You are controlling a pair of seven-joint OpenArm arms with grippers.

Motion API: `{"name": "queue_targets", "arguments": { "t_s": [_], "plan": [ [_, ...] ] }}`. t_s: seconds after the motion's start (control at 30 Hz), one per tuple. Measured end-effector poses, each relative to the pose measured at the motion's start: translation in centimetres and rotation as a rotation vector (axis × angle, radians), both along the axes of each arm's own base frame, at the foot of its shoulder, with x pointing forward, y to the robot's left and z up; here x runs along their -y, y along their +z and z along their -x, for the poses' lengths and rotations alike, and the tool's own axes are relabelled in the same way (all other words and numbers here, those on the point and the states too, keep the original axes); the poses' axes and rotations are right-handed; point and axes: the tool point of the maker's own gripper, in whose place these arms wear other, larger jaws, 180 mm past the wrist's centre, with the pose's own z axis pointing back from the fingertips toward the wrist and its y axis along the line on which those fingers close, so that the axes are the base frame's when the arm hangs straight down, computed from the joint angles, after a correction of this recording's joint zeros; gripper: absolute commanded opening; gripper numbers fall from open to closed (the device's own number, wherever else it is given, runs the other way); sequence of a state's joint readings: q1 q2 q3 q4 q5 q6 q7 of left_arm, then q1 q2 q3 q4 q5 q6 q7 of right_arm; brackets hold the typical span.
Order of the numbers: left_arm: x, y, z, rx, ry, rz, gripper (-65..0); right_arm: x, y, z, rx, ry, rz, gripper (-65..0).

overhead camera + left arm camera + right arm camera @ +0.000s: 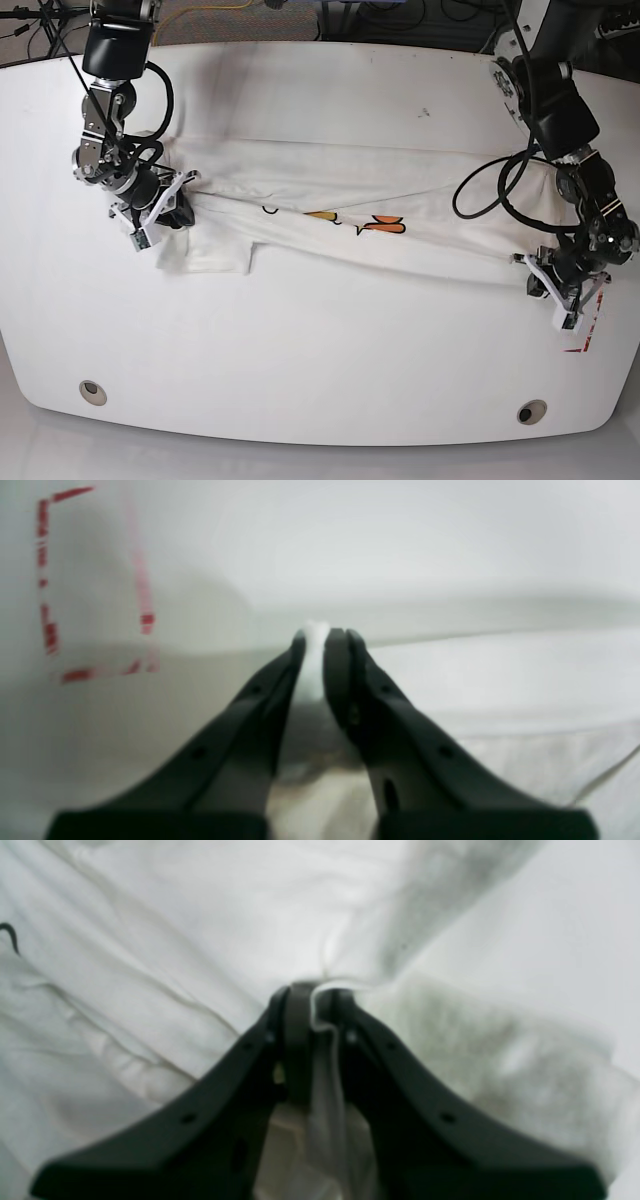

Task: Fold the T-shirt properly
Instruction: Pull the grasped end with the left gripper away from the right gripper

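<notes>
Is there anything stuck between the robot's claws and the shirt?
No. Both are already pinching it: the left gripper and the right gripper are each shut straight on the T-shirt, whose held edge is stretched between them above the table.

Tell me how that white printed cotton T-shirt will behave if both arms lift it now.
The white printed cotton T-shirt is probably floppy: it wrinkles and bunches between the left gripper and the right gripper. Its unheld middle would likely sag. It seems light, since thin pinches of cloth in each gripper's fingers hold it.
</notes>
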State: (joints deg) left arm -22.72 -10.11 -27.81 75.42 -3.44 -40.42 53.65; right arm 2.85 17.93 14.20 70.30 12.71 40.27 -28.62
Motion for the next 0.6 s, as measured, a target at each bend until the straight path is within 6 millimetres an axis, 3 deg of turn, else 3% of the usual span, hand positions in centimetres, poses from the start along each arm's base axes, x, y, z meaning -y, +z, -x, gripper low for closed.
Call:
{"name": "queue_targets", "arguments": {
  "t_s": [0.47,0.6],
  "plan": [
    [-1.3,2.4,3.7,-0.001,0.015,-0.158,-63.9,-1.1,0.0,-0.2,0.008,0.000,-0.028,-57.4],
    [-1.4,2.3,5.3,-0.004,0.010,-0.194,-63.9,-1.1,0.0,-0.2,0.009,0.001,-0.028,-57.4]
  ]
}}
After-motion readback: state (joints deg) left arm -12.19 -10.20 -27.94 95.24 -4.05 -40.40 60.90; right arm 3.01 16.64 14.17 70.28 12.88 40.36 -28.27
